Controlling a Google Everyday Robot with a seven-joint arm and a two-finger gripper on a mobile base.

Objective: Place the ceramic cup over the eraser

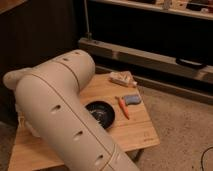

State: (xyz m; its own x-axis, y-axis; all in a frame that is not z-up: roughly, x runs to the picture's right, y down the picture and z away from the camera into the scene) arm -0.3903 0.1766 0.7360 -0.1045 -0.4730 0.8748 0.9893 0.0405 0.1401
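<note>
arm [65, 115]: laid across the left of the bench [140, 132], covering everything left of the bowl [100, 114].
gripper: hidden from view; its state cannot be told.
cup, eraser: neither is seen, so no relation to the gripper can be told.
orange stick [123, 107]: just right of the bowl.
blue-grey block [132, 99]: further right of the bowl, beside the stick.
packet [122, 78]: behind the bowl.

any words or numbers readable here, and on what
No text can be read.
Faint small mark near the front right corner of the wooden table: too small to read.
Packet at the table's back edge: any print on it is blurred, unreadable.
Robot arm: plain shell with holes, no lettering seen.
Gripper: not in view, hidden past the arm, so nothing can be read on it.
</note>
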